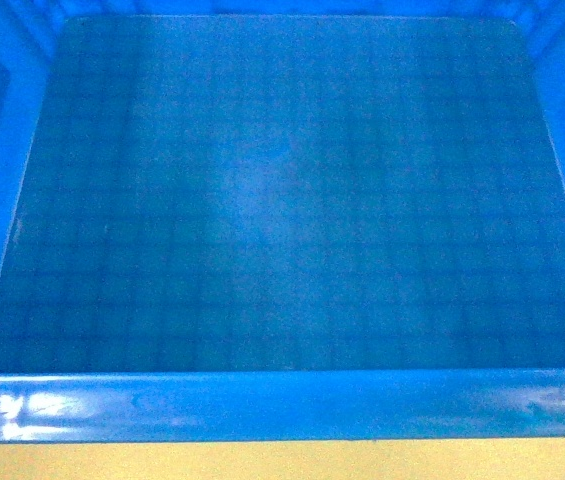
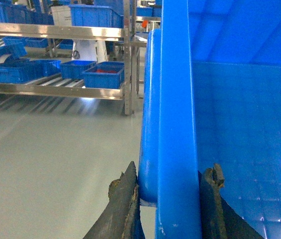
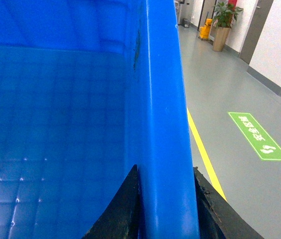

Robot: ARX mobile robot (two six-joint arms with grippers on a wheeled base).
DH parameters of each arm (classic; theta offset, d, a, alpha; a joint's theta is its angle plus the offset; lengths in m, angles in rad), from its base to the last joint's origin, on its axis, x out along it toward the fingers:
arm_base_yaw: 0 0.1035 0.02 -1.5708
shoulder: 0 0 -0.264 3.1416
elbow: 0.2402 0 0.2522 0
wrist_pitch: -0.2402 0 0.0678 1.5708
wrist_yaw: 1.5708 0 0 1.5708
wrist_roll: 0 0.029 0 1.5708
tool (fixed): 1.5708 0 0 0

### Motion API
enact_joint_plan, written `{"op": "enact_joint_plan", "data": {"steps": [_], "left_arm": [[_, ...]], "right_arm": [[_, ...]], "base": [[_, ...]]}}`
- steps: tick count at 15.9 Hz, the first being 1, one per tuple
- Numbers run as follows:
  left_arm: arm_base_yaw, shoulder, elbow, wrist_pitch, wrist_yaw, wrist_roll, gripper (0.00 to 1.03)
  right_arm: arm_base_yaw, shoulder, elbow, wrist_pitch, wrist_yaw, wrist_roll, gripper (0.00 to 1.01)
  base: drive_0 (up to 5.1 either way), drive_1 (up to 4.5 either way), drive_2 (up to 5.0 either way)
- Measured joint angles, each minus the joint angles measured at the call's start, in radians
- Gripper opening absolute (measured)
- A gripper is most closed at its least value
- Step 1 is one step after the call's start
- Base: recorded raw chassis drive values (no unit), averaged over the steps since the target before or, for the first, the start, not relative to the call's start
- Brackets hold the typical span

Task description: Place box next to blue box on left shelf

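The box [image 1: 282, 200] fills nearly the whole head view, its floor bare and its 4 walls closing that space on every side, so a claw could enter only from above. Left of the box, open grey floor [image 2: 50, 164] runs to the left shelf [image 2: 55, 89], whose roller level already carries blue crates [image 2: 103, 74]. Right of the box the floor is free past a yellow line [image 3: 202, 149], with a potted plant [image 3: 224, 22] far off.

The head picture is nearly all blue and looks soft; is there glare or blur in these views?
Head view: the crate fills the frame, its floor grid soft, white glare on the near rim. Left wrist view: the left hand clamping the rim is sharp, the roller rack behind shines and smears onto the floor. Right wrist view: glare dots on the crate floor, right hand dark.
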Motion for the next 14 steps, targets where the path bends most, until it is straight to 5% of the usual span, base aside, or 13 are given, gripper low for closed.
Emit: {"op": "enact_joint_plan", "data": {"steps": [14], "left_arm": [[0.000,0.000,0.000,0.003,0.001,0.000,0.18]], "right_arm": [[0.000,0.000,0.000,0.000,0.000,-0.002,0.22]], "base": [[0.0,4.09,-4.0]]}}
